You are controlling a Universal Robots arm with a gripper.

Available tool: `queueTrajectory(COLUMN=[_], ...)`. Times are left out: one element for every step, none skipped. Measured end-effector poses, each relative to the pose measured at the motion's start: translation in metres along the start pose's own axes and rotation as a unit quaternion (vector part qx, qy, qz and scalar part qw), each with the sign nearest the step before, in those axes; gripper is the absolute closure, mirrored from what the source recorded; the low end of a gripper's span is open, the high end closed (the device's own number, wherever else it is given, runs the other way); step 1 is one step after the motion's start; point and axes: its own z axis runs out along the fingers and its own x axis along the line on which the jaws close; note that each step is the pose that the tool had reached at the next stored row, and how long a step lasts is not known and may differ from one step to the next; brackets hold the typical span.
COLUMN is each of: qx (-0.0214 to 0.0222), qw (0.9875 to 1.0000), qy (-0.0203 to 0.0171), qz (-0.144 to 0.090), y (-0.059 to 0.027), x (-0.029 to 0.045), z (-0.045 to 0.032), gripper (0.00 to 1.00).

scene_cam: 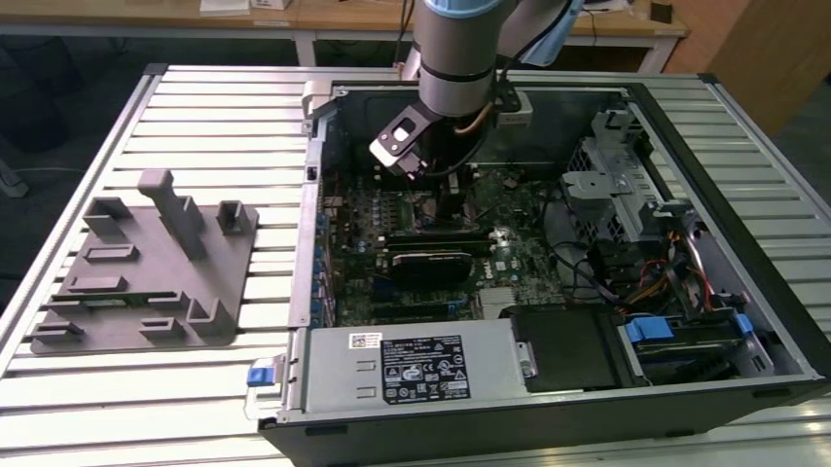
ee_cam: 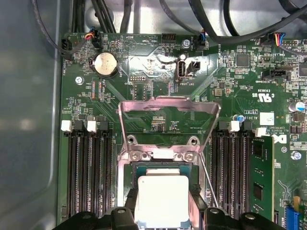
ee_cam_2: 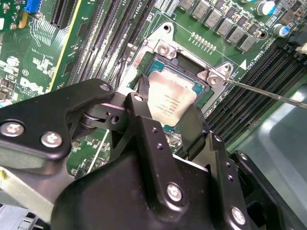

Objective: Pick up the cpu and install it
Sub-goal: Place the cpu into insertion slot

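Count log:
- cpu (ee_cam: 162, 201): 1
- gripper (ee_cam_2: 168, 108): 1, with 2 fingers (ee_cam_2: 144, 122)
- metal socket frame (ee_cam: 168, 103): 1
- coin cell (ee_cam: 105, 64): 1
- white slot latches (ee_cam: 66, 126): 4
- exterior view: computer case (scene_cam: 520, 428): 1
- grey fixture plate (scene_cam: 117, 292): 1
- power supply (scene_cam: 409, 368): 1

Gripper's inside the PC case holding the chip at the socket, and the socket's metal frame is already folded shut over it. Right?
Not quite. The first wrist view shows the metal frame swung open, clear of the chip. The rest holds: the gripper is inside the PC case, holding the chip at the socket.
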Motion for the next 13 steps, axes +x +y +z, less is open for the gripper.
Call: queueTrajectory(qx=[0.0000,0.0000,0.0000,0.0000,0.0000,0.0000,0.0001,0.0001,0.0001,0.0001,0.0001,0.0001,0.0001], qw=[1.0000,1.0000,1.0000,1.0000,1.0000,1.0000,1.0000,1.0000,1.0000,1.0000,1.0000,1.0000,1.0000], qy=[0.0000,0.0000,0.0000,0.0000,-0.0001,-0.0001,-0.0001,-0.0002,-0.0001,-0.0001,-0.0001,-0.0001,-0.0002], qz=[0.000,0.000,0.000,0.000,0.000,0.000,0.000,0.000,0.000,0.000,0.000,0.000,0.000], y=[0.0000,0.0000,0.0000,0.0000,-0.0001,-0.0001,-0.0001,-0.0001,-0.0001,-0.0001,-0.0001,-0.0001,-0.0001], x=[0.0000,0.0000,0.0001,0.0002,0.0003,0.0004,0.0005,0.0005,0.0005,0.0006,0.0006,0.0006,0.0006], z=[0.0004,0.0008,0.0012,0.0015,0.0018,0.0021,0.0022,0.0024,0.0026,0.0028,0.0029,0.0031,0.0033], gripper=[0.47,0.47,0.47,0.47,0.47,0.47,0.47,0.47,0.47,0.47,0.47,0.47,0.47])
